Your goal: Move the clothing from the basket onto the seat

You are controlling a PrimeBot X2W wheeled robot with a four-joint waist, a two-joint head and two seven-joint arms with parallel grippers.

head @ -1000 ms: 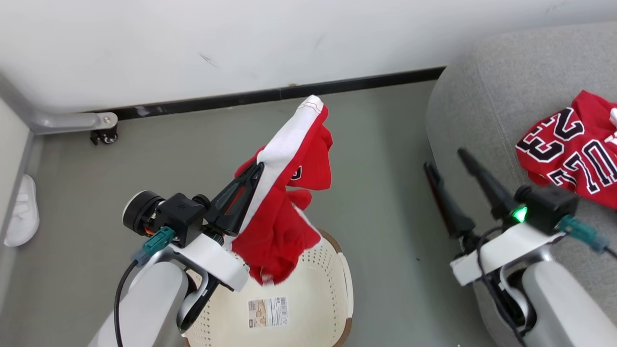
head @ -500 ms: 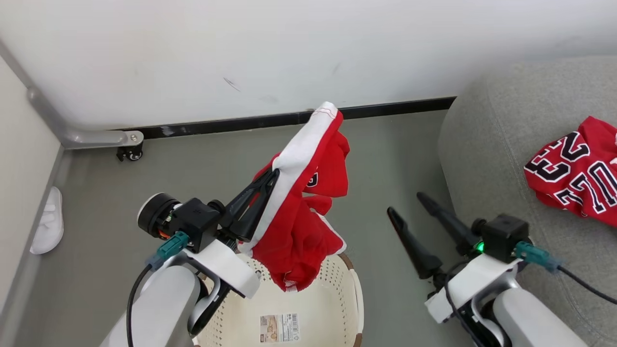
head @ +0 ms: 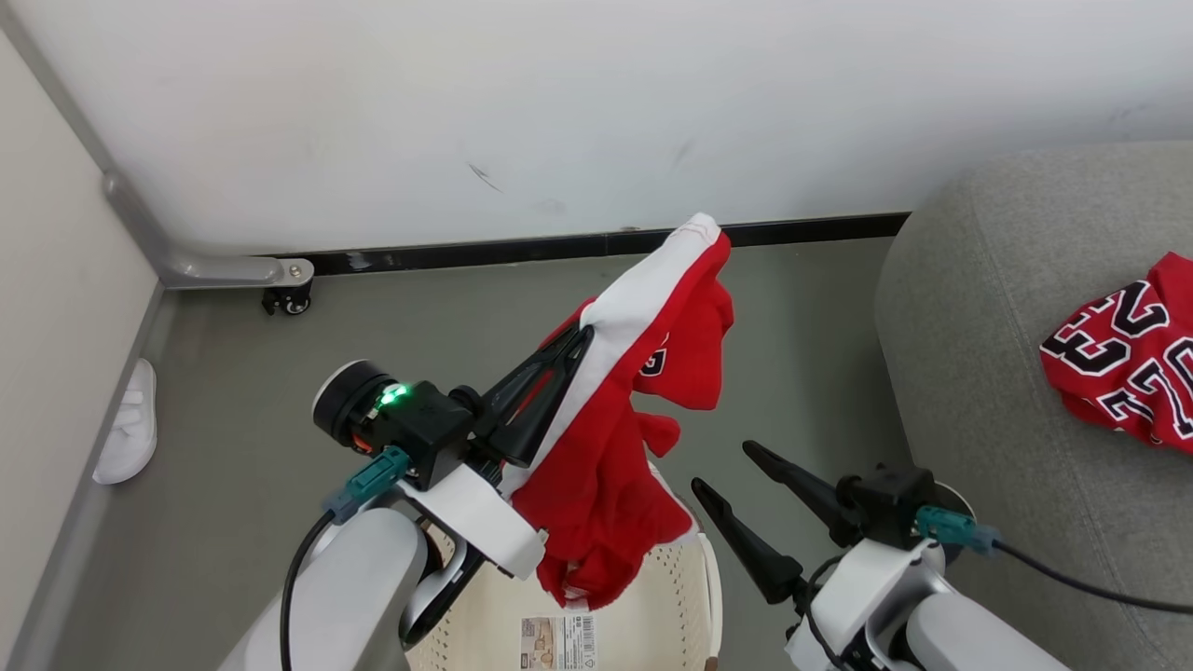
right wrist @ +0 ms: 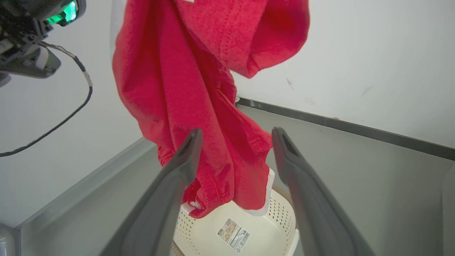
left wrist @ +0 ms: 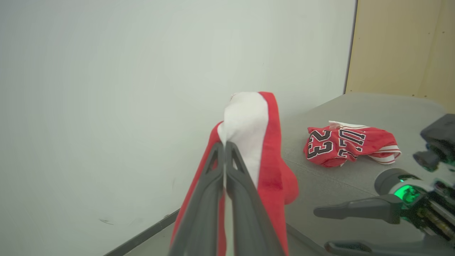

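While the left gripper (head: 583,330) pinched the shorts (head: 606,466) by their white stripe, fingers pressed together on the cloth, a white wall (head: 559,112) and a dark baseboard (head: 559,247) stood beyond its tips. A caster (head: 289,300) and a white slipper (head: 126,438) lay on the floor (head: 233,485) well off to its left. The right gripper (head: 720,466) hung just to its right, fingers spread and holding nothing. That gripper stood between the shorts and the seat (head: 969,373), its tips aimed at the hanging cloth; in its own wrist view the red folds hung just beyond the spread fingers.

The shorts hung lengthwise. Their long axis ran from the stripe end, which stuck up past the left fingertips toward the wall, down to a bunched lower end below that gripper's wrist. The lower end dangled over the basket (head: 676,582), clear above its rim and not touching it. The basket sat under the left gripper.

The jersey (head: 1118,373) lay on the seat, well to the right of both grippers, its number showing.
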